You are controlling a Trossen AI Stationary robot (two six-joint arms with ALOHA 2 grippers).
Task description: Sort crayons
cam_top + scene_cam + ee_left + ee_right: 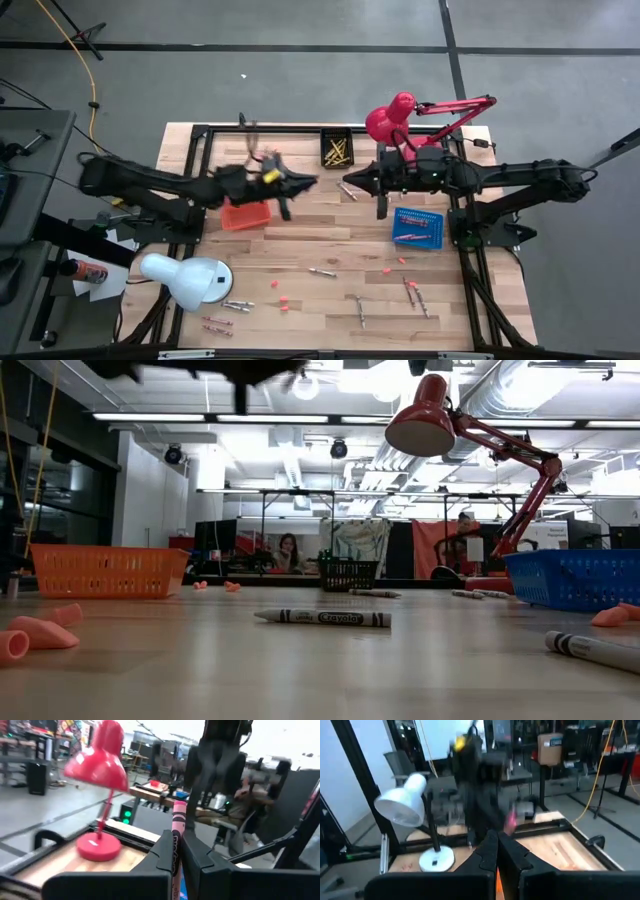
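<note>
My left gripper (305, 183) hangs above the table's middle, beside the orange basket (245, 215), and is shut on a pink crayon (179, 820). Facing it from the right, my right gripper (350, 181) is shut, with nothing plainly held. An orange strip (498, 880) shows in the gap between its fingers; I cannot tell what it is. More crayons lie flat on the table: one in the middle (322, 271) (322, 618), some near the front left (238, 305) and some at the front right (415, 293). Yellow crayons fill the black basket (336, 150). My left gripper pinches the pink crayon between its two fingers, on the wrapped shaft (176, 845). The fingers point level toward the table's right side. One end of the crayon (179, 807) sticks out beyond the fingertips. The crayon is lifted clear of the table.
A blue basket (417, 225) sits under my right arm. A red lamp (390, 120) stands at the far edge and a white lamp (190, 280) at the near left. Small pink chips (284, 300) are scattered over the front of the table (300, 240).
</note>
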